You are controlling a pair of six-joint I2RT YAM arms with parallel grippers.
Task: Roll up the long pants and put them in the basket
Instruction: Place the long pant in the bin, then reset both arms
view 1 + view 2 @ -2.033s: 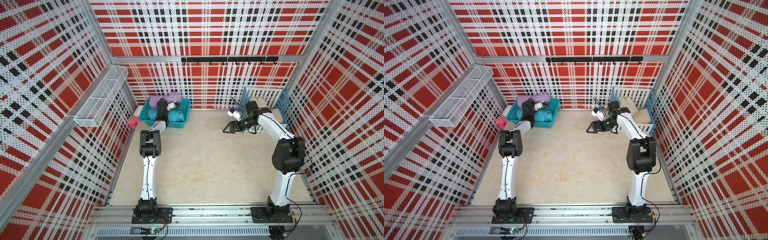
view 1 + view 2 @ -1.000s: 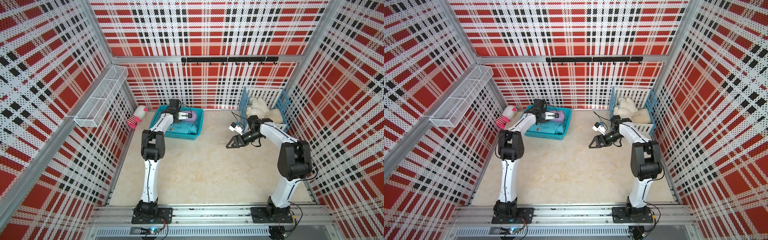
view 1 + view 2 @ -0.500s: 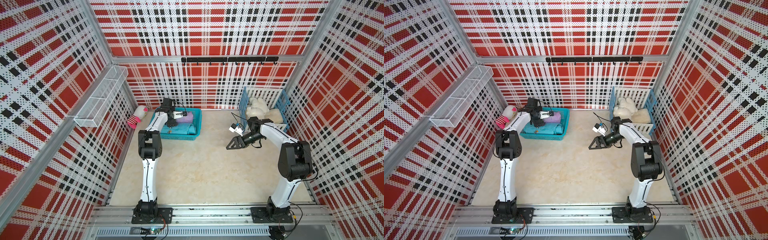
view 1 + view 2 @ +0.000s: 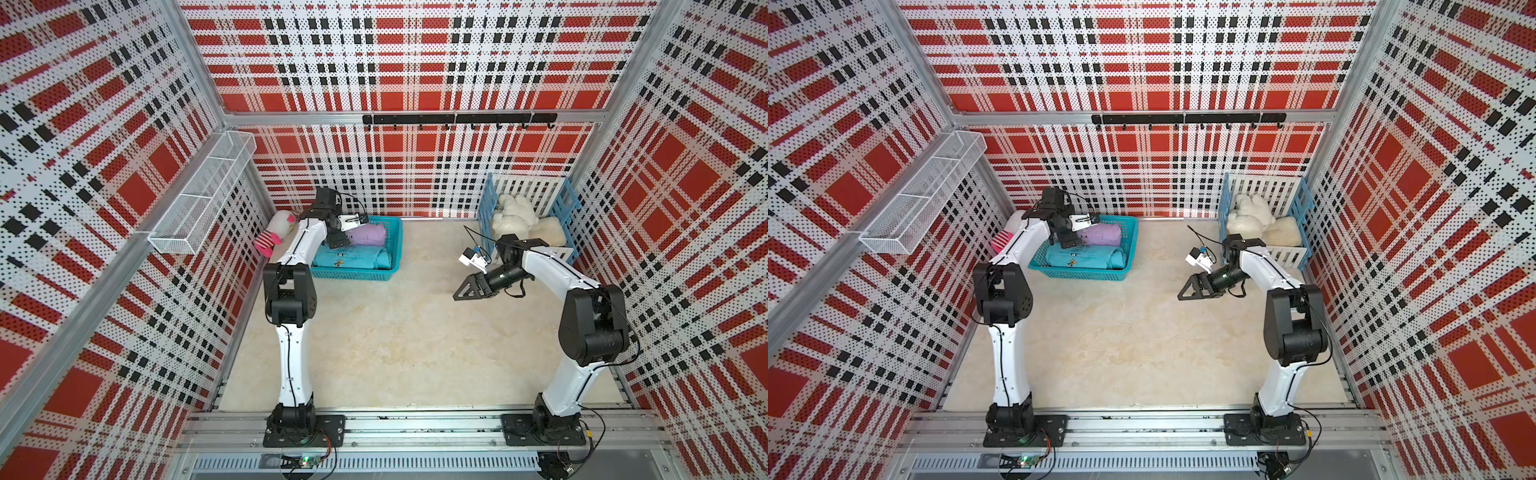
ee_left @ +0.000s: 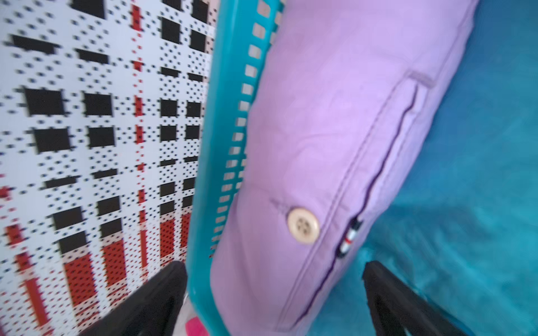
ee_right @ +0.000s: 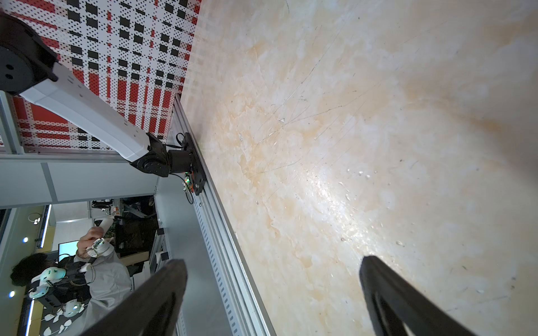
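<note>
The long pants (image 4: 370, 236) (image 4: 1104, 235) lie as a lilac roll at the back of the teal basket (image 4: 397, 249) (image 4: 1130, 253). In the left wrist view the long pants (image 5: 320, 139) show a cream button and a striped tab. My left gripper (image 4: 337, 240) (image 4: 1070, 240) (image 5: 275, 269) is open at the roll's left end. One finger is outside the basket wall (image 5: 208, 180), the other over the teal-blue rolled garment (image 5: 480, 203). My right gripper (image 4: 466, 291) (image 4: 1191, 291) (image 6: 272, 267) hangs open and empty over the bare tabletop.
A pink striped plush toy (image 4: 275, 235) lies against the left wall beside the basket. A blue-and-white crate (image 4: 567, 208) with white plush toys (image 4: 513, 214) stands at the back right. A wire shelf (image 4: 203, 195) and a hook rail (image 4: 457, 118) hang on the walls.
My left gripper has opened and now straddles the basket wall and the roll's end. The basket has slid a little away from the left wall. The right arm has moved toward the front.
</note>
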